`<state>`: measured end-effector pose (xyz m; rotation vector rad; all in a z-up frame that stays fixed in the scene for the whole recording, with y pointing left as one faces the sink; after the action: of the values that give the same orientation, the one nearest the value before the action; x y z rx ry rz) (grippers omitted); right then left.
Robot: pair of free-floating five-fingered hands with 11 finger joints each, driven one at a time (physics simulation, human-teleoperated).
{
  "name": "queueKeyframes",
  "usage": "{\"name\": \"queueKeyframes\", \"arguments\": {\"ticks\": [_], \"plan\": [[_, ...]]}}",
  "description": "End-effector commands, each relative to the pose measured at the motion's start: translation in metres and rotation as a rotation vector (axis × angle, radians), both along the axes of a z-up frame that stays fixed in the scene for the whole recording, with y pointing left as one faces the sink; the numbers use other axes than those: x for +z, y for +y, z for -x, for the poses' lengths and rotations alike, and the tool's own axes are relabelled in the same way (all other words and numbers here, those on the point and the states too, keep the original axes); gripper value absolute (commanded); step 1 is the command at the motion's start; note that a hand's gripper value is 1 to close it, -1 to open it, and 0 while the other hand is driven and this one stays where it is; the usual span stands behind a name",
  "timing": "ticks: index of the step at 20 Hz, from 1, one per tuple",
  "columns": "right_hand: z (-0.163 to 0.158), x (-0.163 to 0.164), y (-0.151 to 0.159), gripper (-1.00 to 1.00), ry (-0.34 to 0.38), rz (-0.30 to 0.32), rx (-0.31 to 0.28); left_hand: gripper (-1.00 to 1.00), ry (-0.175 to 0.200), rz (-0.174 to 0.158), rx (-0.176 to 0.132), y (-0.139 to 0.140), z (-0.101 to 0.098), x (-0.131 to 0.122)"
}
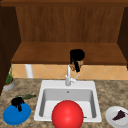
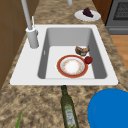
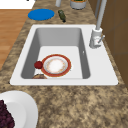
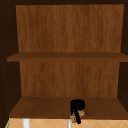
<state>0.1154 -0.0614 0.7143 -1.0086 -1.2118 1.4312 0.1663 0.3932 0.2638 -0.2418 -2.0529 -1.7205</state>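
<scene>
My right hand [image 1: 77, 57] hangs at the front edge of the cabinet's lower shelf [image 1: 45, 53], above the faucet [image 1: 68, 75]. Its fingers point down and curl round a small brown thing [image 1: 73, 67]. In the upper view the same right hand [image 4: 77, 107] sits at the shelf's front edge, with the brown thing [image 4: 73, 117] at its fingers. My left hand [image 1: 17, 102] hovers over a blue plate [image 1: 11, 117] on the counter at the left, fingers hanging relaxed and holding nothing.
In the white sink [image 2: 27, 67] lie a red-rimmed plate [image 2: 72, 66], a small red fruit [image 2: 88, 60] and a brown round item [image 2: 82, 50]. A green bottle [image 2: 68, 110] lies on the counter. A white plate with a dark purple piece [image 1: 117, 115] sits at the right. A big red ball [image 1: 67, 115] is at the front.
</scene>
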Motion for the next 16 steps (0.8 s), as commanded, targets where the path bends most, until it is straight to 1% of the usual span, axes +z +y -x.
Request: {"name": "queueKeyframes", "arguments": {"ticks": [1,5,8,11,12,13,16], "plan": [[-0.019,0.027,0.005,1.00,0.021,0.000,-0.038,0.00,0.000,0.000,0.000,0.000,0.000,0.000],[-0.047,0.056,0.008,1.00,0.009,0.011,-0.037,0.00,0.000,0.000,0.000,0.000,0.000,0.000],[-0.073,0.062,0.007,1.00,0.008,0.003,-0.020,0.00,0.000,0.000,0.000,0.000,0.000,0.000],[-0.098,0.068,0.008,1.00,0.006,-0.024,-0.006,0.00,0.000,0.000,0.000,0.000,0.000,0.000],[-0.106,0.062,0.005,1.00,0.006,-0.032,-0.001,0.00,0.000,0.000,0.000,0.000,0.000,0.000],[-0.115,0.064,0.004,1.00,0.002,-0.034,-0.001,0.00,0.000,0.000,0.000,0.000,0.000,0.000],[-0.141,0.040,-0.002,1.00,-0.019,-0.014,0.000,0.00,0.000,0.000,0.000,0.000,0.000,0.000]]}}
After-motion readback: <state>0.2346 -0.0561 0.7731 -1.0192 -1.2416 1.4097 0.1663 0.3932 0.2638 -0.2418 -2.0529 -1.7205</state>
